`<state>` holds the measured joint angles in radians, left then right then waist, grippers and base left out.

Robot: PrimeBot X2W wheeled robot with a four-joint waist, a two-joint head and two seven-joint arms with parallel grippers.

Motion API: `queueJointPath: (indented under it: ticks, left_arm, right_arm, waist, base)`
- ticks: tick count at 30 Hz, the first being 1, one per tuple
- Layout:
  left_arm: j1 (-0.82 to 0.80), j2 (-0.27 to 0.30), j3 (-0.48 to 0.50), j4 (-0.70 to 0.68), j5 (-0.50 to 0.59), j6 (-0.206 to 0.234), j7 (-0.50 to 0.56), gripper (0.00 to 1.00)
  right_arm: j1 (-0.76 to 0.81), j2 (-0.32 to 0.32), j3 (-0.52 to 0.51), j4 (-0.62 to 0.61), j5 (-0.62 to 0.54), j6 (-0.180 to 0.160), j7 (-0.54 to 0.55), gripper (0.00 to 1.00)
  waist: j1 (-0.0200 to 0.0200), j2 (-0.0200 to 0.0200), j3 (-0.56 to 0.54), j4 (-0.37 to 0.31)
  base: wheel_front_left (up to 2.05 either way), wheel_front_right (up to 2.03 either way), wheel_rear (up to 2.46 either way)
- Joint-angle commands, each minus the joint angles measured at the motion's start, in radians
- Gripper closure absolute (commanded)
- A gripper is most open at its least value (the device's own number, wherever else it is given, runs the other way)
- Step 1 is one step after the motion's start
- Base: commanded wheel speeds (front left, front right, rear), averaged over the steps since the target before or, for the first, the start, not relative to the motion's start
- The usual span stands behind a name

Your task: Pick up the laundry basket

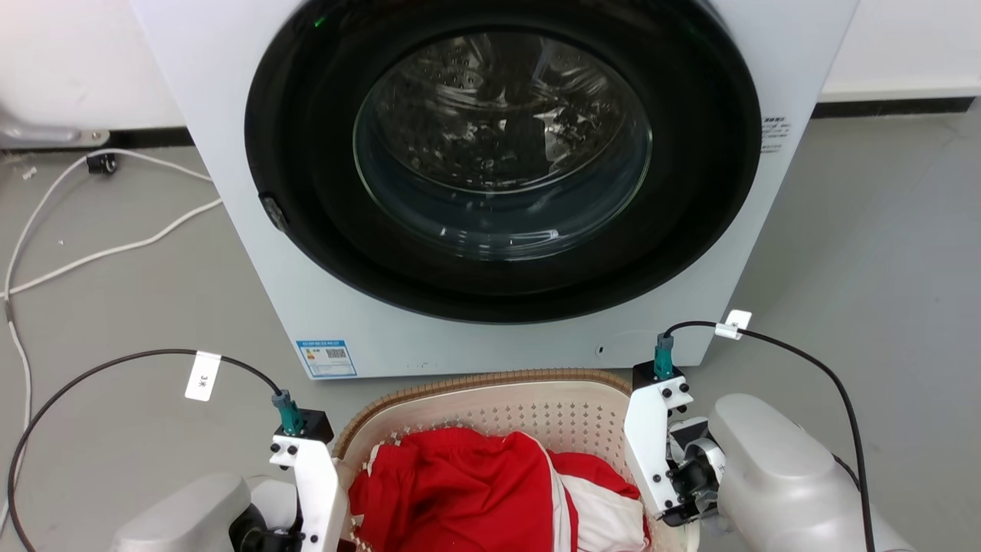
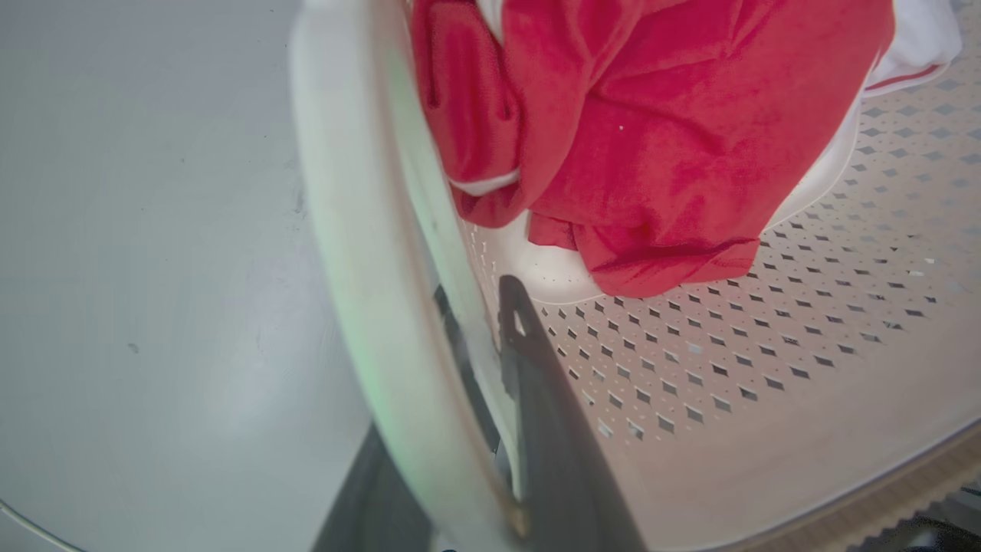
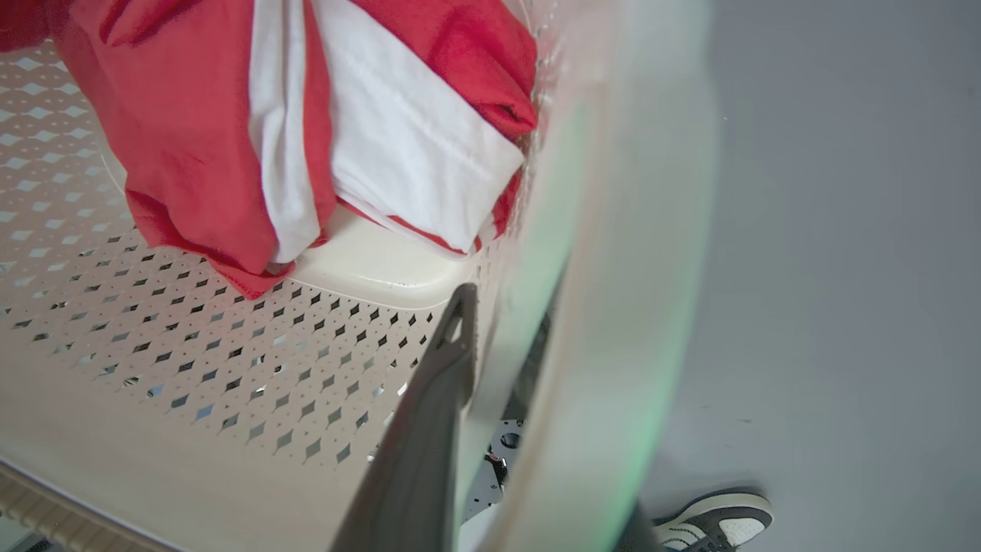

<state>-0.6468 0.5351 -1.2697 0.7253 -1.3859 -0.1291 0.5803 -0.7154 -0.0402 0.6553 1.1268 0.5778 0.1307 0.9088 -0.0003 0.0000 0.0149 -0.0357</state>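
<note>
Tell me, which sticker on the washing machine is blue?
The lower-left sticker, above the laundry basket; the right-edge sticker is white.

A white front-loading washer (image 1: 230, 253) with a black-ringed glass door (image 1: 502, 146) and a blue label (image 1: 326, 359) at its lower left corner stands on a smooth grey floor (image 1: 881, 230) before a white wall (image 1: 77, 61) with black skirting (image 1: 881, 107), white cables (image 1: 115, 248) lying to its left.
</note>
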Motion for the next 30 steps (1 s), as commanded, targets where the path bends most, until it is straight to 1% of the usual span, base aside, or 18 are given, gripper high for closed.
queueJointPath:
  ticks: [1,6,14,30]
  left_arm:
    - [0.018,0.026,-0.008,0.004,0.002,-0.001,0.025,1.00]
    - [0.026,0.022,-0.011,0.002,-0.012,-0.001,0.085,1.00]
    - [0.018,0.012,-0.011,-0.001,-0.038,-0.001,0.134,1.00]
    - [0.021,0.022,-0.011,0.011,-0.061,-0.001,0.164,1.00]
  right_arm:
    - [-0.005,-0.018,-0.002,0.004,0.013,0.000,0.006,1.00]
    - [-0.012,-0.018,-0.009,0.004,0.058,0.000,0.028,1.00]
    - [-0.019,-0.017,0.015,0.009,0.094,0.000,0.047,1.00]
    - [0.001,-0.017,0.051,0.043,0.124,0.000,0.025,1.00]
  waist:
    - [0.0003,0.0000,-0.023,-0.004]
    - [0.0003,0.0000,-0.055,-0.007]
    - [0.0003,0.0000,-0.086,-0.009]
    - [0.0003,0.0000,-0.101,-0.001]
  base:
    - [0.00,0.00,0.00]
    - [0.00,0.00,0.00]
    - [0.00,0.00,0.00]
    - [0.00,0.00,0.00]
